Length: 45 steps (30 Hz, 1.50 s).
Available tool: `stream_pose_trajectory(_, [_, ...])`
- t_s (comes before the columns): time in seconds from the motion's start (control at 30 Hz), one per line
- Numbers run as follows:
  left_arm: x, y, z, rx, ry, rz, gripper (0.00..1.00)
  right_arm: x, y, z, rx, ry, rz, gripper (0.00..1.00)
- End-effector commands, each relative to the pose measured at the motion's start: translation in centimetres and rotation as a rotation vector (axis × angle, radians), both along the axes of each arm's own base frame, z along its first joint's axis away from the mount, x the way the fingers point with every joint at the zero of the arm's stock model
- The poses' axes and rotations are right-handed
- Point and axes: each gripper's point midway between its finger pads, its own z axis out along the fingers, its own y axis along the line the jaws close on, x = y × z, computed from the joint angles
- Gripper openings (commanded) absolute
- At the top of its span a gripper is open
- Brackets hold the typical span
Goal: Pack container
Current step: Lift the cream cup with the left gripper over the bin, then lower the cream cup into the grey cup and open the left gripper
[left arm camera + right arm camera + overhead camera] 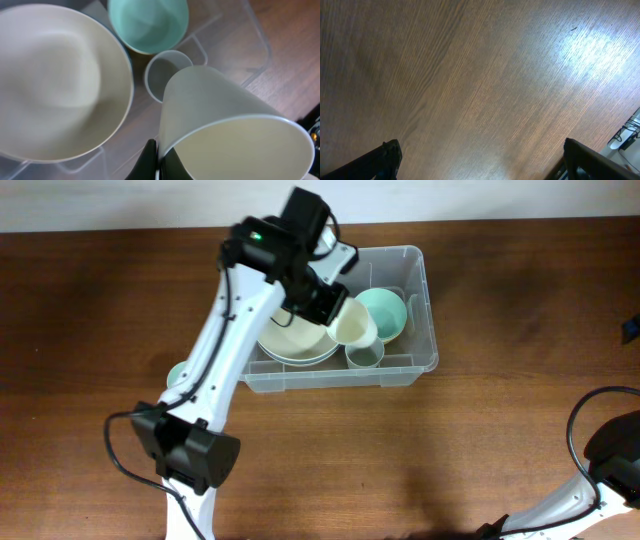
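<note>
The clear plastic container (428, 330) sits at the middle back of the table. Inside it lie a cream bowl (295, 340) on a plate, a mint bowl (385, 313) and a small clear cup (365, 356). My left gripper (335, 305) is shut on the rim of a cream cup (355, 325) and holds it tilted over the container. In the left wrist view the cream cup (225, 125) fills the lower right, pinched between the fingers (159, 160), with the cream bowl (55, 85), the mint bowl (147, 22) and the clear cup (165, 72) below. My right gripper (480, 160) is open over bare wood.
A mint item (177, 373) lies on the table left of the container, mostly hidden by my left arm. Part of the right arm shows at the front right corner. The table is dark wood.
</note>
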Motion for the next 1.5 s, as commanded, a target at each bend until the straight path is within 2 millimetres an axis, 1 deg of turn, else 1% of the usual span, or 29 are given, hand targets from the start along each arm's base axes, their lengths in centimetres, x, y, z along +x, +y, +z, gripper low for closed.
stream_pose_trajectory(0.0, [-0.4,-1.0,-1.3,0.007,0.003,-0.041,0.04,-0.1,0.1,0.2,-0.009,0.004,0.002,0.99])
stream_pose_trajectory(0.17, [-0.2,-1.8,-2.6,0.004,-0.001,-0.050,0.05,-0.1,0.1,0.2,-0.009,0.004,0.002,0.99])
stream_pose_trajectory(0.3, [0.4,-2.1,-2.7,-0.007,-0.024,-0.049,0.05,-0.1,0.1,0.2,-0.009,0.004,0.002,0.99])
stream_pose_trajectory(0.47, [1.5,-1.6,-3.1,0.034,-0.066,-0.029,0.05,-0.1,0.1,0.2,-0.009,0.004,0.002,0.99])
stream_pose_trajectory(0.6, [2.0,-1.8,-4.3,0.047,-0.058,-0.027,0.05,-0.1,0.1,0.2,-0.009,0.004,0.002,0.99])
stream_pose_trajectory(0.77, [2.1,-2.0,-6.3,0.056,-0.007,-0.019,0.05,-0.1,0.1,0.2,-0.009,0.004,0.002,0.99])
stream_pose_trajectory(0.83, [2.1,-2.1,-6.6,0.057,0.000,-0.020,0.05,-0.1,0.1,0.2,-0.009,0.004,0.002,0.99])
stream_pose_trajectory(1.03, [2.1,-2.1,-7.2,0.063,0.011,-0.020,0.05,-0.1,0.1,0.2,-0.009,0.004,0.002,0.99])
stream_pose_trajectory(1.27, [2.1,-2.1,-7.3,0.065,0.013,-0.021,0.07,-0.1,0.1,0.2,-0.009,0.004,0.002,0.99])
stream_pose_trajectory(1.37, [2.1,-2.1,-7.3,0.065,0.013,-0.021,0.10,-0.1,0.1,0.2,-0.009,0.004,0.002,0.99])
stream_pose_trajectory(1.4, [2.1,-2.1,-7.3,0.065,0.013,-0.021,0.13,-0.1,0.1,0.2,-0.009,0.004,0.002,0.99])
stream_pose_trajectory(1.47, [2.1,-2.1,-7.3,0.065,0.014,-0.021,0.14,-0.1,0.1,0.2,-0.009,0.004,0.002,0.99])
